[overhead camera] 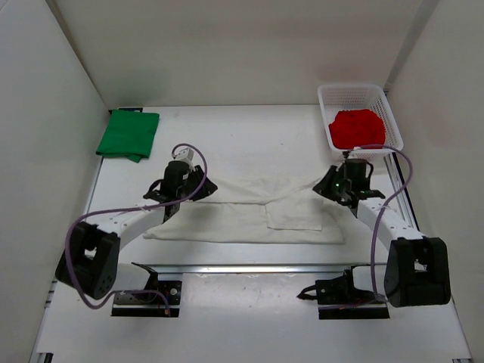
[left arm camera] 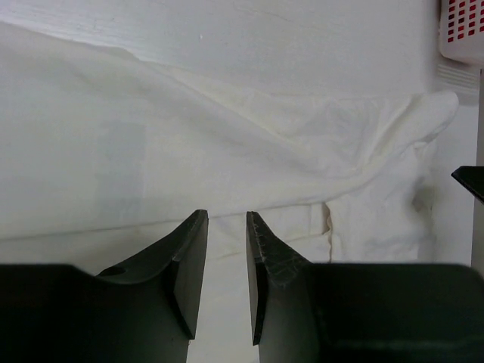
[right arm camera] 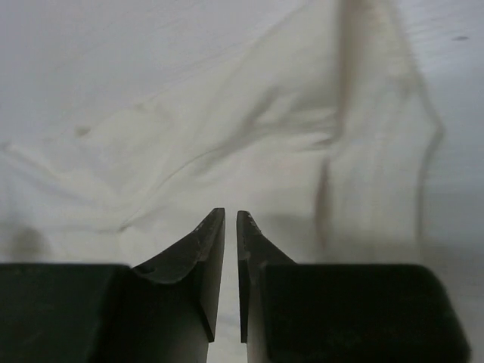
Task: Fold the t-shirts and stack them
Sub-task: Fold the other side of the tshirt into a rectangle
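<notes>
A white t-shirt [overhead camera: 242,215] lies spread across the middle of the table, its upper part folded down over its lower part and a sleeve folded in at the right. My left gripper [overhead camera: 195,187] hovers over its left part; in the left wrist view [left arm camera: 227,219] the jaws stand a narrow gap apart with nothing between them, above the shirt's fold edge [left arm camera: 151,223]. My right gripper [overhead camera: 331,187] is over the shirt's right end; in the right wrist view [right arm camera: 231,215] the jaws are almost touching and empty above the cloth [right arm camera: 227,136].
A folded green t-shirt [overhead camera: 128,134] lies at the back left. A white basket [overhead camera: 389,113] at the back right holds a red t-shirt [overhead camera: 357,127]; its corner shows in the left wrist view [left arm camera: 463,30]. White walls enclose the table.
</notes>
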`<action>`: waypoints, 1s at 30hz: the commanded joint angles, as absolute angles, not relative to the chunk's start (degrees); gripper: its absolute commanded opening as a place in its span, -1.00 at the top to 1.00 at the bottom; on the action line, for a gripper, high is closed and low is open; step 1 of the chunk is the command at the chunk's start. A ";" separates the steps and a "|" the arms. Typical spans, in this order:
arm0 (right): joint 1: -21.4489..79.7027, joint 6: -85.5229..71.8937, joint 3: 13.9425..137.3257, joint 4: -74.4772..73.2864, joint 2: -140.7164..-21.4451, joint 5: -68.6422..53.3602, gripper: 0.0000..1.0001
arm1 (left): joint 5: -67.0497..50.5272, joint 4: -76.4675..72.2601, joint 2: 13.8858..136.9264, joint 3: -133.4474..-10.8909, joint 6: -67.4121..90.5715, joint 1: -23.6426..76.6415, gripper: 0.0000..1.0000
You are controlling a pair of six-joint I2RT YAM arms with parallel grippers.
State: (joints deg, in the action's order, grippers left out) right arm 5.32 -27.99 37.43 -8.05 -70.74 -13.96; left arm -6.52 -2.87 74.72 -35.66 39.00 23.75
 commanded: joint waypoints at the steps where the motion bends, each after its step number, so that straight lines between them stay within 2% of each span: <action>1: 0.10 -33.83 32.27 9.11 -71.01 -13.36 0.77 | -7.64 -5.71 80.75 -40.07 39.20 23.38 0.23; 8: -6.94 -35.07 29.88 19.15 -78.83 -15.37 0.49 | -10.73 -9.58 90.43 -42.63 41.57 19.52 0.26; 18: -6.77 -36.47 32.08 22.22 -89.64 -16.95 0.49 | -13.27 -14.06 95.36 -40.43 44.74 13.36 0.27; 20: -6.94 -36.82 31.82 23.29 -90.26 -17.40 0.59 | -13.01 -14.85 95.54 -39.29 45.18 12.66 0.30; 22: -7.29 -37.70 31.12 24.95 -90.44 -18.62 0.91 | -13.44 -15.55 95.80 -37.98 46.14 11.26 0.28; 23: -7.90 -38.14 30.50 24.35 -90.18 -18.55 0.96 | -13.97 -15.99 95.89 -37.45 46.66 10.73 0.29; 30: -8.88 -37.09 27.95 18.64 -82.01 -11.70 1.00 | -13.71 -19.42 93.17 -31.91 49.83 5.72 0.28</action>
State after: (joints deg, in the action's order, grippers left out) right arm -8.34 -37.52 28.84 19.00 -86.04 -16.05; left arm -14.72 -18.74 95.31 -34.70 48.47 7.99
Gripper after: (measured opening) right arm 0.006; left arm 0.354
